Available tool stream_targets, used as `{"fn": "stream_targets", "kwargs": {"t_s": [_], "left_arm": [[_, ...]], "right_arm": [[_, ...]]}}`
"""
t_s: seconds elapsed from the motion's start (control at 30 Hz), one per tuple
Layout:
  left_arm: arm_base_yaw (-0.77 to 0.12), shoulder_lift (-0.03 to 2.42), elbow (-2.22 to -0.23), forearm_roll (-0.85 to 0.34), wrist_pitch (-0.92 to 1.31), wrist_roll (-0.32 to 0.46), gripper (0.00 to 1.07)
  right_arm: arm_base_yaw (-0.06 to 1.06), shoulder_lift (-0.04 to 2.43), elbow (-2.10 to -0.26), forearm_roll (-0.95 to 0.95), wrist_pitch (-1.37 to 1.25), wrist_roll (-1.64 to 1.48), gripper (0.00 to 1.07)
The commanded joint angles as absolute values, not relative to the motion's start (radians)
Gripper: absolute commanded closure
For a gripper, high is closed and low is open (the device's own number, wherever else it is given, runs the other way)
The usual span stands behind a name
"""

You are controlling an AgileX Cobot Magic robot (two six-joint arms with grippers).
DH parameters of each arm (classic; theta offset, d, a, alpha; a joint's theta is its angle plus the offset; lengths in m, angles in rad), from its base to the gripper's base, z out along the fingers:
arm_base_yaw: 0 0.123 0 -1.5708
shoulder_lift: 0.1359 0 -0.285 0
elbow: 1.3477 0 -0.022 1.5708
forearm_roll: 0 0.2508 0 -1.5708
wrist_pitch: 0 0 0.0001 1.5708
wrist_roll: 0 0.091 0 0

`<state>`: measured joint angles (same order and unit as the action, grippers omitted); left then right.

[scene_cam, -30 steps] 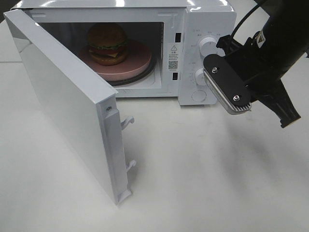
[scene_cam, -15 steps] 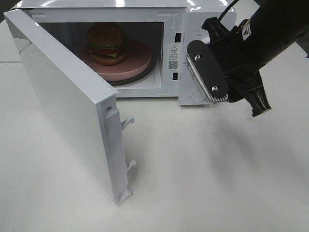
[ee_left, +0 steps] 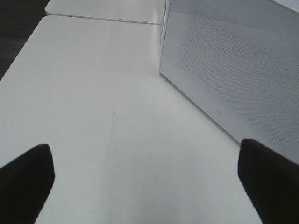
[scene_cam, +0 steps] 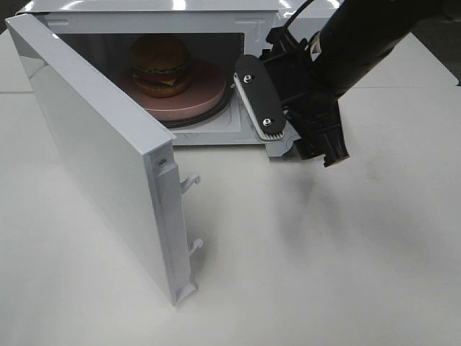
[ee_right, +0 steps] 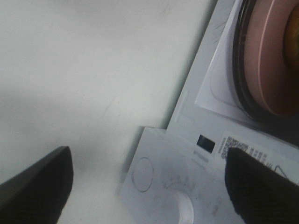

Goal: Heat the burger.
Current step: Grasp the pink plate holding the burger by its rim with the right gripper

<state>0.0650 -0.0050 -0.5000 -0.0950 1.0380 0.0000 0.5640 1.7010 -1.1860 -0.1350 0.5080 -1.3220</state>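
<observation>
The burger (scene_cam: pixel 160 65) sits on a round pink plate (scene_cam: pixel 205 92) inside the open white microwave (scene_cam: pixel 144 6). Its door (scene_cam: pixel 94 144) stands swung out to the front left. My right gripper (scene_cam: pixel 320 148) hangs in front of the microwave's control panel, just right of the cavity opening, pointing down at the table. In the right wrist view it (ee_right: pixel 149 186) is open and empty above the panel's dial (ee_right: pixel 180 210), with the plate (ee_right: pixel 275 60) beyond. My left gripper (ee_left: pixel 147 179) is open and empty over bare table, beside the microwave's perforated open door (ee_left: pixel 233 70). It is out of the exterior high view.
The open door's latch hooks (scene_cam: pixel 191 182) stick out from its free edge. White table (scene_cam: pixel 324 274) stretches in front of the microwave and to its right. A table seam (ee_left: pixel 112 126) runs beyond the left gripper.
My right arm has swung left and slightly back, from right of the microwave to in front of its control panel, now covering the dials. The burger, plate and door have not moved.
</observation>
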Motion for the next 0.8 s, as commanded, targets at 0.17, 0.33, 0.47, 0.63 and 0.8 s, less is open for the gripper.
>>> {"fn": "stream_targets", "kwargs": {"t_s": [0.17, 0.33, 0.47, 0.63, 0.8], "left_arm": [[0.065, -0.027, -0.498, -0.102, 1.031, 0.000, 0.07], [0.065, -0.027, -0.498, -0.102, 1.031, 0.000, 0.07], [0.065, -0.027, -0.498, -0.102, 1.031, 0.000, 0.07], [0.065, -0.027, -0.498, -0.102, 1.031, 0.000, 0.07], [0.065, -0.027, -0.498, -0.102, 1.031, 0.000, 0.07]], "right_arm": [[0.588, 1.778, -1.267, -0.130, 0.470, -1.292, 0.23], [0.606, 1.835, -1.330, -0.131, 0.442, -1.279, 0.23], [0.617, 1.872, -1.364, -0.131, 0.421, -1.258, 0.23], [0.625, 1.940, -1.417, -0.133, 0.387, -1.194, 0.23], [0.625, 2.012, -1.476, -0.132, 0.372, -1.157, 0.23]]}}
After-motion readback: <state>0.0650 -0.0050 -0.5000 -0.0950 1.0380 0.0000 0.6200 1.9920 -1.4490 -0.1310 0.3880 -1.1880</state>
